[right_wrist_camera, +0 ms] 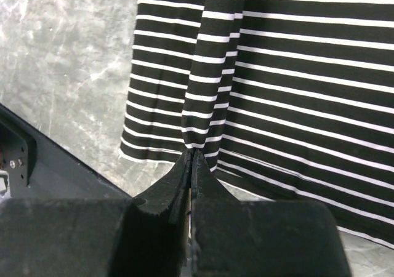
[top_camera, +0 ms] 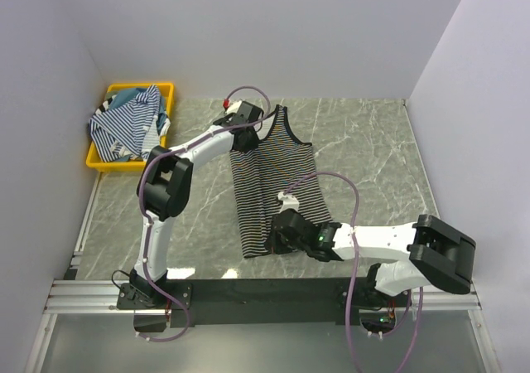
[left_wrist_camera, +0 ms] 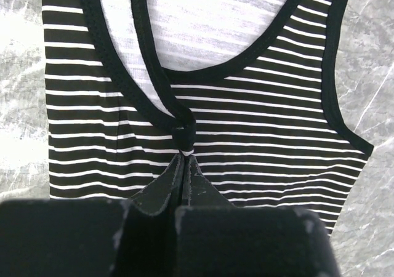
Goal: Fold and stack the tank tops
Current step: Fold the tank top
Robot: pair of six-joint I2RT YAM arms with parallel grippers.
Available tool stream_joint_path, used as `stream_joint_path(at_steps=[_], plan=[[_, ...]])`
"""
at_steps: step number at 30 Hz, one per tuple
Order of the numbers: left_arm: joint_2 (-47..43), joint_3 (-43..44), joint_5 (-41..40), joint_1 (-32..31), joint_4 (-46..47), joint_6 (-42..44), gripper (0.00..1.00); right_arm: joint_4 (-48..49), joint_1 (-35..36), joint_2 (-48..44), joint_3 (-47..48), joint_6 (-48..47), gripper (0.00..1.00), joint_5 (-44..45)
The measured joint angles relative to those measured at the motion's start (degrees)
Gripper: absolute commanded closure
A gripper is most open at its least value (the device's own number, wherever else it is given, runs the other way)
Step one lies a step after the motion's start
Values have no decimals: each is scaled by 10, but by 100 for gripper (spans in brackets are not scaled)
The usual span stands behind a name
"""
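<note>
Left wrist: left end effector [left_wrist_camera: 184,157] clamps tank top [left_wrist_camera: 265,117] binding; right end effector [right_wrist_camera: 192,155] clamps its hem.

You've got a grey marble-look table [top_camera: 373,141], white veins. Plain white walls [top_camera: 290,33] on three sides. Aluminium rail [top_camera: 83,297] along near edge. Light even.

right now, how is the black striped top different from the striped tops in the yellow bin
Colour: the black top has thin white stripes; the bin tops are blue and white.
Pose: the black top lies stretched out on the table; the bin tops sit bunched in the yellow bin.
Handling: the left tool pinches the black top's neckline and the right tool its hem; nothing touches the bin tops.
Both are striped fabric.
</note>
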Motion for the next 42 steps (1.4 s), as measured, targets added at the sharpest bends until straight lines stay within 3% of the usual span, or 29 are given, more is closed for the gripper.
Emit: stream_joint_path(at_steps=[8, 11, 12, 15, 23, 28, 36, 42], plan=[[14, 3, 1, 0, 3, -7, 98, 2, -4, -15, -15, 12, 100, 11], [15, 3, 3, 0, 5, -8, 82, 1, -5, -21, -19, 19, 78, 17], [15, 3, 5, 0, 8, -8, 70, -3, -5, -26, -21, 23, 67, 19], [15, 2, 9, 0, 30, -6, 55, -34, -5, -59, -25, 31, 56, 31], [-4, -5, 43, -1, 81, 9, 51, -153, -14, -224, -27, 69, 48, 128], [-18, -5, 69, -8, 105, 13, 52, -199, -114, -271, -30, 68, 47, 147], [-8, 28, 97, -38, 106, 29, 51, -233, -288, -269, -31, 21, 43, 136], [-2, 20, 103, -64, 116, 33, 53, -191, -440, -180, -1, -48, 44, 54]])
